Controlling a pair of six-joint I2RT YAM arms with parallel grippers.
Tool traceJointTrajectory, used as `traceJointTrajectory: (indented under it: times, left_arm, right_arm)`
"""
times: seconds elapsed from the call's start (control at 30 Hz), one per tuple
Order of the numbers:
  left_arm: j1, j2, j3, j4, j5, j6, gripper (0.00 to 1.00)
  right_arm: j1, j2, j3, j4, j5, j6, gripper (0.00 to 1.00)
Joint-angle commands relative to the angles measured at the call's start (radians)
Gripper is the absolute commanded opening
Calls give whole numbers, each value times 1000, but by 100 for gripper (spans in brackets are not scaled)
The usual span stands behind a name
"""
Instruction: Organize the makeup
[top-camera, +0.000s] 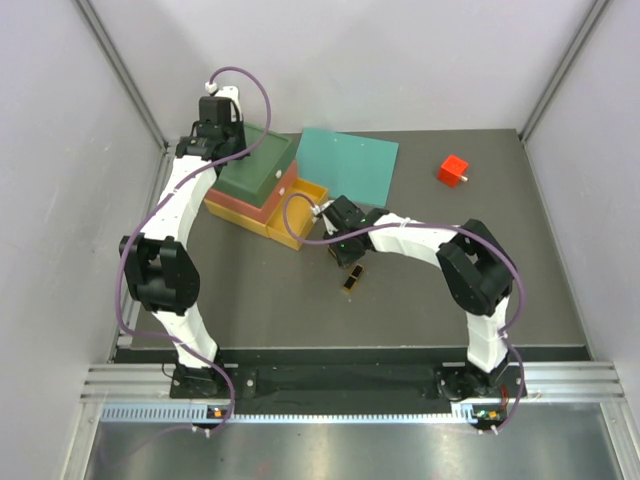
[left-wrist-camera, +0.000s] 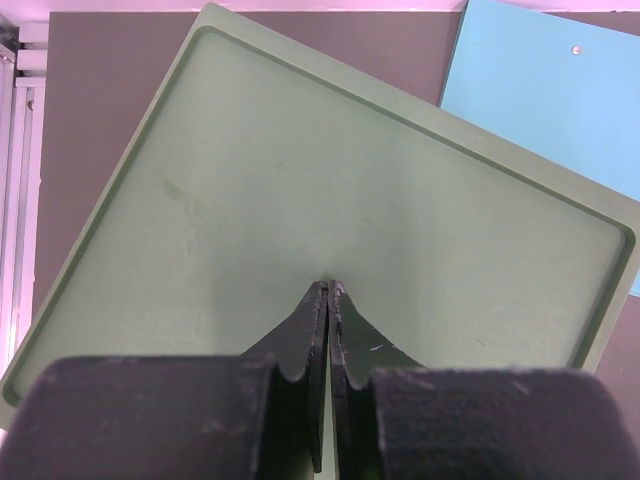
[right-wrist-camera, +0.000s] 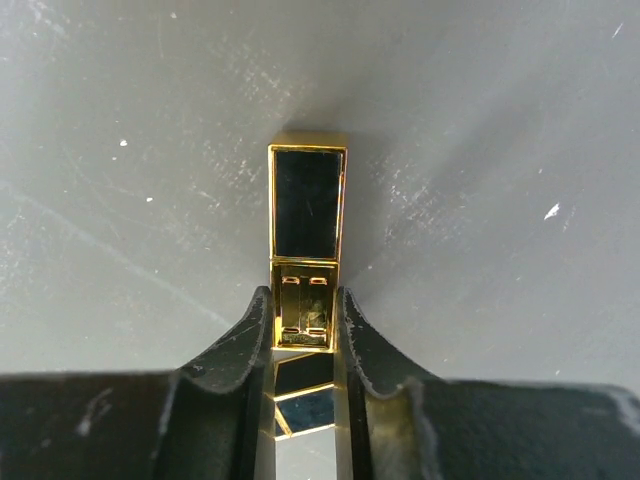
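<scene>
Black-and-gold case (right-wrist-camera: 307, 215) flat on the dark counter (right-wrist-camera: 520, 150), roughly mid-counter, just beside the right arm's wrist. Right end effector (right-wrist-camera: 304, 305) clamped on the near end of another such case, one finger against each long side. Left end effector (left-wrist-camera: 328, 290) pinched fully closed, fingers pressed together, parked over the green tray (left-wrist-camera: 300, 200).

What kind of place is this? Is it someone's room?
Probably a robot lab test booth, not a home. A left arm and a right arm stand by a metal rail at a dark table edge. Plain grey walls box it in, and purple cables loop around.
</scene>
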Motion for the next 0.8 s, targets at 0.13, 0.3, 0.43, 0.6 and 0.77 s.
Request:
traceJointTrajectory:
  times: [0.13, 0.3, 0.43, 0.6, 0.77]
  left_arm:
    - [3, 95, -67, -255, 11, 7, 5]
    - [3, 97, -67, -255, 15, 6, 5]
    - [3, 97, -68, -256, 19, 4, 5]
    - [3, 95, -70, -256, 22, 4, 5]
    - [3, 92, -81, -248, 24, 6, 5]
  right_arm:
    - [-4, -130, 95, 29, -43, -23, 0]
    - [-3, -153, 181, 43, -54, -52, 0]
    - [-4, -88, 275, 37, -54, -63, 0]
    - [-6, 23, 436, 31, -80, -48, 0]
    - [-14, 136, 580, 44, -102, 15, 0]
